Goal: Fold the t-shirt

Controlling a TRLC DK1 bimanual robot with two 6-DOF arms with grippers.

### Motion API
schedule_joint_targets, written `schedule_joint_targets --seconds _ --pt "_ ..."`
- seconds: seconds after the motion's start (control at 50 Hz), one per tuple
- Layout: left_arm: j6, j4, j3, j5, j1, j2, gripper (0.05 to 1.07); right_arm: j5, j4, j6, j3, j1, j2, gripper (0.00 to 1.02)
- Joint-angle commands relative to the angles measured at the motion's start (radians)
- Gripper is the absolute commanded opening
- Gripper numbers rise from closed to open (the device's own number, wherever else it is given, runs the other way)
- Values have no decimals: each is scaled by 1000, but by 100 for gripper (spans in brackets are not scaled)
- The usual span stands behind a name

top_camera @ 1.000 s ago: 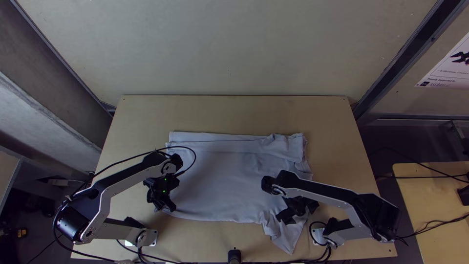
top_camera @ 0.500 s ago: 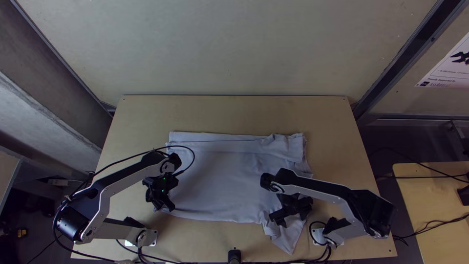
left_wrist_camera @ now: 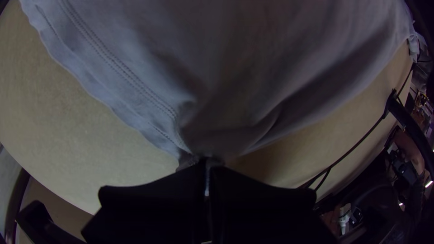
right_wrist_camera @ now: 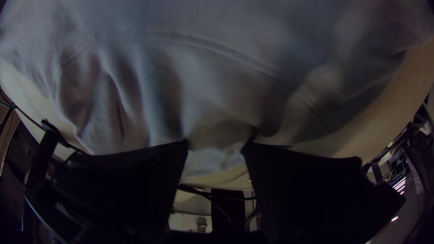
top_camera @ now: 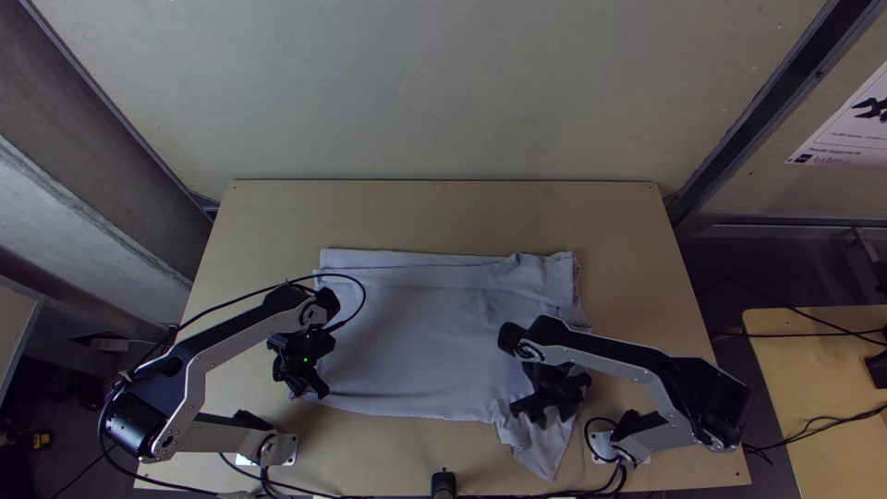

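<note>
A pale grey t-shirt [top_camera: 416,342] lies mostly spread on the table, its far edge folded over in a band and its near right part, likely a sleeve, sticking out toward the near edge. My left gripper [top_camera: 316,392] is at the near left corner; in the left wrist view the left gripper [left_wrist_camera: 207,166] is shut on that corner, drawing creases into the t-shirt [left_wrist_camera: 226,54]. Over the near right part stands my right gripper [top_camera: 539,413]. In the right wrist view the right gripper [right_wrist_camera: 216,147] is open, with rumpled t-shirt [right_wrist_camera: 203,81] beneath and beyond its parted fingers.
The wooden table [top_camera: 443,214] has bare surface beyond the shirt and at both sides. Black cables [top_camera: 314,496] run along its near edge around a small black post [top_camera: 443,484]. Another wooden table [top_camera: 813,370] stands at the right.
The right gripper has moved a little leftward over the near right part of the shirt, its arm shifting slightly up the picture. The left gripper has barely shifted left, still holding the corner.
</note>
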Motion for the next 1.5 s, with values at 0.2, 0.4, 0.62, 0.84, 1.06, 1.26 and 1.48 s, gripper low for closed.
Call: schedule_joint_targets --seconds 0.2,0.4,0.62,0.84,1.06,1.26,1.48 --pt "17 -31 9 -11 6 -17 8 107 169 -73 -144 -125 -5 3" --pt "21 -50 61 -9 21 -31 8 107 111 -76 -99 -139 -89 3" --pt "63 -68 156 -2 107 -60 8 147 25 -83 5 -176 -152 3" --pt "107 -68 233 -2 201 -73 8 204 -32 -128 128 -252 -162 3" --pt "115 -24 354 8 268 -47 8 251 -44 -180 252 -329 -134 3" --pt "118 19 463 11 275 10 8 277 -49 -225 362 -404 -80 3" --pt "135 77 574 11 285 98 8 297 -50 -251 467 -467 -2 3"
